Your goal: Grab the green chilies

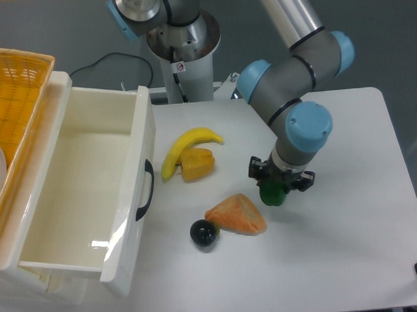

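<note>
- The gripper [274, 193] points straight down over the middle of the table [349, 247], a little toward its right edge, with the arm's grey and blue wrist above it.
- The green chilies [272, 193] sit directly under the wrist, between the two dark fingers; only the glossy green lower part shows, the top being hidden by the gripper body.
- The fingers stand one on each side of the green chilies and appear clamped against them, with no gap visible on either side.
- Whether the green chilies touch the table surface or hang just above it cannot be told from this view.
- Just to the left of the green chilies, and slightly nearer the table's front edge, lies an orange wedge-shaped toy [237, 215]; the two are near each other but apart.
- A dark round ball [204, 233] rests touching or just beside the wedge's left corner.
- Farther toward the back edge lie a yellow banana [186, 146] and a small orange block [198, 164] tucked against its inner curve.
- A white open drawer [143, 141] stands along the table's left edge, its black handle [147, 191] facing the toys.
- A yellow woven basket [18, 94] lies beyond the drawer at the far left.
</note>
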Action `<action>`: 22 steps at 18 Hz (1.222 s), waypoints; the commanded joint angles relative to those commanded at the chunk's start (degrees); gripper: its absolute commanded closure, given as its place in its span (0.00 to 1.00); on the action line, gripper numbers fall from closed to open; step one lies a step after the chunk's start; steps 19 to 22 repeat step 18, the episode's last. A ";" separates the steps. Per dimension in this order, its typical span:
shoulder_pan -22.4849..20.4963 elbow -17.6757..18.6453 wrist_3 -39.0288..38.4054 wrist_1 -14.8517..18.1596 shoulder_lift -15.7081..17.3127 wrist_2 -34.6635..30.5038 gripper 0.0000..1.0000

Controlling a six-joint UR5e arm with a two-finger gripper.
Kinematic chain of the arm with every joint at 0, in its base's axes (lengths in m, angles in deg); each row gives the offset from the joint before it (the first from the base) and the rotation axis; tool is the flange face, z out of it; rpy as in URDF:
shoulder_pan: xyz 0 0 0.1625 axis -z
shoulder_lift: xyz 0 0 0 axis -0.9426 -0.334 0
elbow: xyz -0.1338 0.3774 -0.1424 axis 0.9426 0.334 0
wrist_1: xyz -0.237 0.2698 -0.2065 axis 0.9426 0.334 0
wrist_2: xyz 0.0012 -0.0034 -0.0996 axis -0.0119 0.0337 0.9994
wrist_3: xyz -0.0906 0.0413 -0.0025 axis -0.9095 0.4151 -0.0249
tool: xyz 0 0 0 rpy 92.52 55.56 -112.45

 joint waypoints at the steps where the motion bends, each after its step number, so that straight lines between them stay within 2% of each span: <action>1: -0.35 -0.62 1.67 0.00 0.09 0.17 0.88; 4: -1.06 -1.76 4.49 0.09 0.18 0.53 0.87; 6: -1.76 -3.86 7.65 0.52 0.18 0.44 0.87; 10: -2.99 -6.77 12.83 4.13 0.09 0.09 0.88; 13: -3.17 -8.79 13.81 6.93 -0.09 -0.96 0.88; 22: -3.17 -9.24 13.90 7.47 -0.26 -1.58 0.88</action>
